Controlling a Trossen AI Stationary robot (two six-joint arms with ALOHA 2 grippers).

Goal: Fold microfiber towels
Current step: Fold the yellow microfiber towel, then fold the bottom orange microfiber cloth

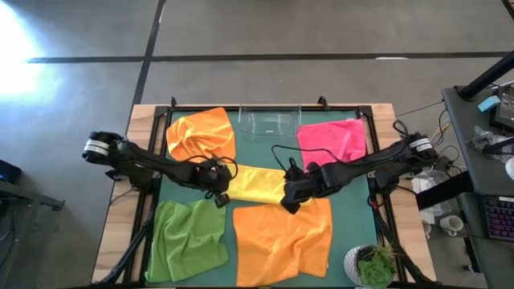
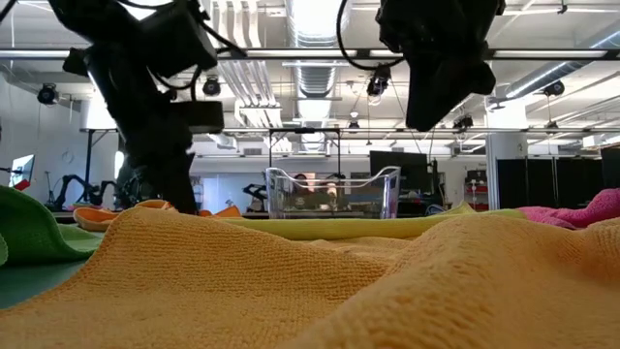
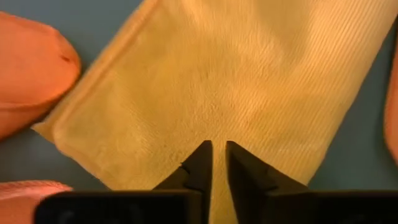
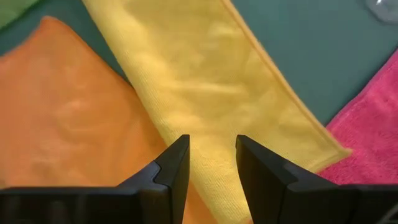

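A yellow towel [image 1: 257,183], folded into a strip, lies flat on the green mat [image 1: 353,193] at the table's middle. My left gripper [image 1: 220,193] sits at its left end, fingers closed to a thin slit [image 3: 219,152]. My right gripper [image 1: 289,201] hangs open above the strip's right end [image 4: 211,155], clear of the cloth, and shows high up in the low view [image 2: 438,111]. One orange towel [image 1: 201,132] lies far left and another [image 1: 283,241] lies near centre. A pink towel [image 1: 331,138] lies far right and a lime green towel [image 1: 189,239] near left. My left gripper hovers just over the yellow towel at its left short end [image 3: 217,134], about midway across the strip, with nothing between its two fingers. The fingers slant down from the table's left and lie along the strip. The towel rests flat on the mat.
A clear plastic bin [image 1: 269,122] stands at the far edge between the orange and pink towels. A potted plant [image 1: 371,265] sits at the near right corner. The near orange towel's far edge lies close beside the yellow strip. In the low view its folds [image 2: 291,281] hide the tabletop.
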